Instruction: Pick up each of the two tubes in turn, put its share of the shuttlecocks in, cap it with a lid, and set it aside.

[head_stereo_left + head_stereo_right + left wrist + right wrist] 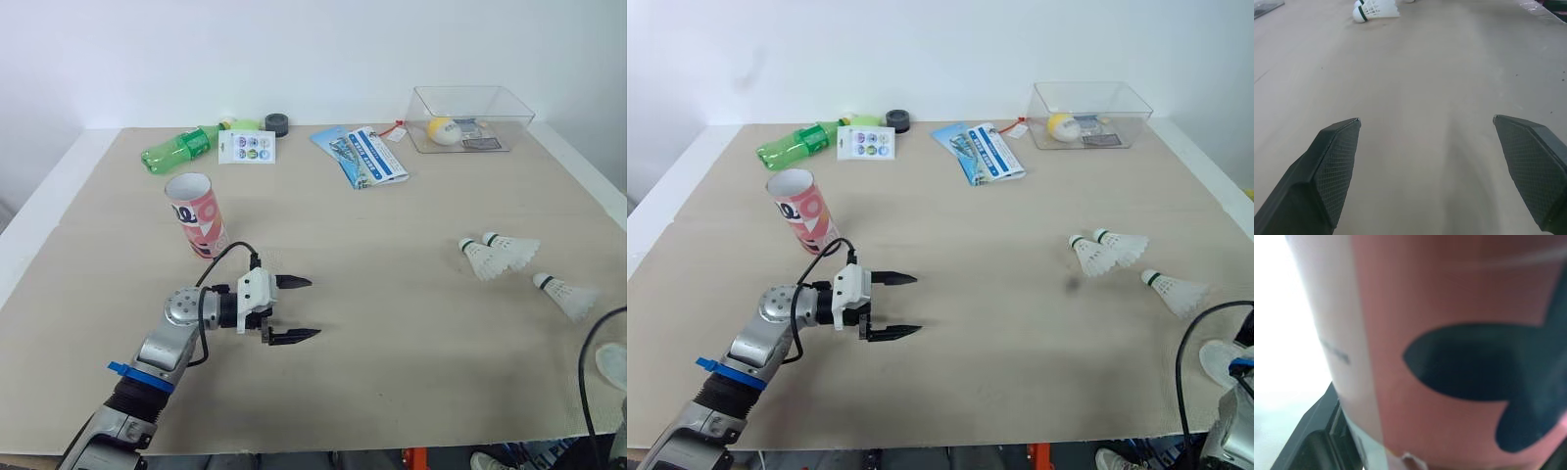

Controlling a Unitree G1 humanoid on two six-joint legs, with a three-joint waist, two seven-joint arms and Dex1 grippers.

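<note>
A red-and-white tube [196, 215] stands upright with its mouth open at the left of the table. My left gripper [313, 307] hovers low over the bare tabletop just right of and nearer than the tube, open and holding nothing; its fingers [1334, 166] stand wide apart. Three white shuttlecocks lie at the right: two side by side [480, 259] [514, 247] and one nearer [566, 292]. In the right wrist view a second pink tube with a dark blue shape [1449, 333] presses close to the camera, with one black finger [1308, 440] against it.
Along the far edge lie a green bottle [181, 149], a sticker card [247, 147], a small black round object [276, 123], a blue leaflet [361, 155] and a clear box [519, 122] holding a yellow ball [441, 129]. Bare tabletop spans the middle.
</note>
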